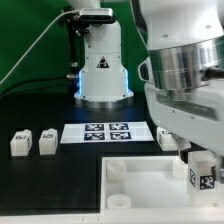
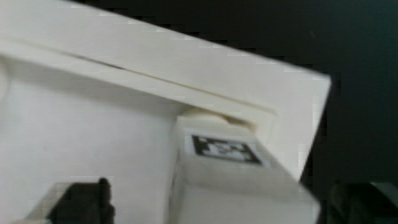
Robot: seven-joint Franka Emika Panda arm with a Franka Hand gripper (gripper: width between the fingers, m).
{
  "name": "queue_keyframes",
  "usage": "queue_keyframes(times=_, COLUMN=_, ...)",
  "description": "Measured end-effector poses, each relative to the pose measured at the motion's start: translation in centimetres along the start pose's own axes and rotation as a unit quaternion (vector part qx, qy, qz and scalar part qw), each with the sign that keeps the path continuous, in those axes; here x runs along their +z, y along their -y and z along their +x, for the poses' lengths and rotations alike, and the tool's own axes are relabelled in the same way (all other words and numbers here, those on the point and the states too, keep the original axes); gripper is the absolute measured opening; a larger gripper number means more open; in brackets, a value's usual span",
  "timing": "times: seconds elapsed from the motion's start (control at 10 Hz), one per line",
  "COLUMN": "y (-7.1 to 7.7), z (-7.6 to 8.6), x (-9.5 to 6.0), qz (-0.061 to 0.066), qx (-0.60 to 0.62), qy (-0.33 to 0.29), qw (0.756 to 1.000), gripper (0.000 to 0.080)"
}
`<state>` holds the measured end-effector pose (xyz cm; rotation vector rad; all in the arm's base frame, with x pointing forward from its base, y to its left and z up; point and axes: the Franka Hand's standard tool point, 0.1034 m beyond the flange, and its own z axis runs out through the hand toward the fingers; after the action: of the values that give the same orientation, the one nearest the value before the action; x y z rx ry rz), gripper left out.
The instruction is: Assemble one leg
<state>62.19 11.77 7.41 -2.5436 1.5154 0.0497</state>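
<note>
Panel [image 1: 150, 185]: nearest in the exterior view, a large white square lying flat on the black counter [image 1: 40, 185], with a round socket at its near-left corner as that view shows it.
Leg [image 1: 203, 173]: a small white post with a black-and-white tag facing the camera, upright over the panel near its edge on the exterior view's right; the wrist view shows the tagged leg [image 2: 226, 150] standing against the panel [image 2: 107, 110].
Fingers [image 1: 196, 153]: they sit at the top of this leg, open around it as far as the exterior view shows; in the wrist view one dark fingertip [image 2: 80, 200] is seen beside the leg.
Arm [image 1: 185, 60]: its thick silver-and-white wrist hangs over the leg.
Spare legs: two [image 1: 20, 142] [image 1: 47, 141] stand side by side on the counter at the exterior view's left; another [image 1: 166, 137] stands just beyond the panel.
Marker board [image 1: 107, 132]: a flat white strip with tags, between the spare legs.
Base [image 1: 103, 70]: white, lit blue at its foot, farthest back.
</note>
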Motion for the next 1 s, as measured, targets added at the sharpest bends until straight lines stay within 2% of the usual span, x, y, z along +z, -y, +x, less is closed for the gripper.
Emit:
queue_keyframes(times=0.1, y=0.14, z=-0.16, x=-0.11, qz=-0.006, qx=-0.074, qy=-0.002, qw=0.997, gripper=0.0641)
queue_keyframes(times=0.4, y=0.03, z=0.14, x=-0.08, qz=-0.008, qx=-0.22, qy=-0.004, qw=0.975, gripper=0.0649)
queue_keyframes(times=0.5, y=-0.02, z=0.3, x=-0.1, qz=-0.012, qx=-0.291, qy=-0.006, qw=0.957, gripper=0.0649)
queue_keyframes(times=0.6, y=0.05, z=0.52, x=-0.2, qz=-0.029, qx=-0.41, qy=-0.018, qw=0.911, gripper=0.0649)
queue_keyframes(times=0.7, y=0.17, z=0.39, x=-0.27, qz=-0.039, qx=-0.48, qy=-0.022, qw=0.876, gripper=0.0649)
queue_keyframes(times=0.8, y=0.3, z=0.15, x=-0.27, qz=-0.046, qx=-0.544, qy=-0.023, qw=0.838, gripper=0.0649)
queue_keyframes(times=0.9, y=0.37, z=-0.14, x=-0.2, qz=-0.051, qx=-0.583, qy=-0.023, qw=0.811, gripper=0.0649)
queue_keyframes(times=1.0, y=0.37, z=-0.13, x=-0.19, qz=-0.05, qx=-0.573, qy=-0.023, qw=0.817, gripper=0.0649)
